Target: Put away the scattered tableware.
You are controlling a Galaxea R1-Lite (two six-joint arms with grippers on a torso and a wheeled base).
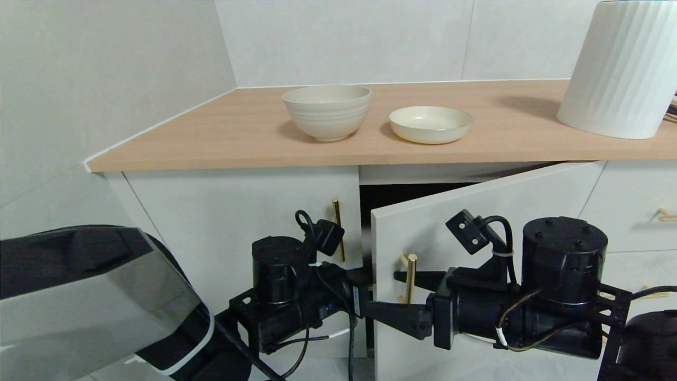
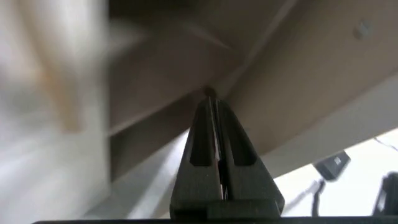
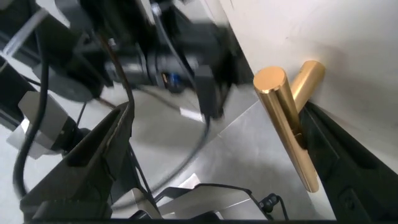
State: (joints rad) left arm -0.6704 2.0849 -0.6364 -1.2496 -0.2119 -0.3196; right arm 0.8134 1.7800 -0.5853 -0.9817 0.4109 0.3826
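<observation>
Low in front of the cabinet, the right hand is spread, its fingers straddling the gold handle of the right door; whether a finger touches the bar is unclear. Just beside it, the left hand is pressed together with nothing in it, its tip at the door's free edge and pointing into the dark gap. The door stands ajar, so the step in hand looks like opening the cabinet. Next the door likely needs swinging wider along its hinge arc, and the two hands sit close together, so room there is tight. Above, the table overhangs the doors, an edge to clear when rising. On it the bowl and shallow dish stand apart, with open room around them
</observation>
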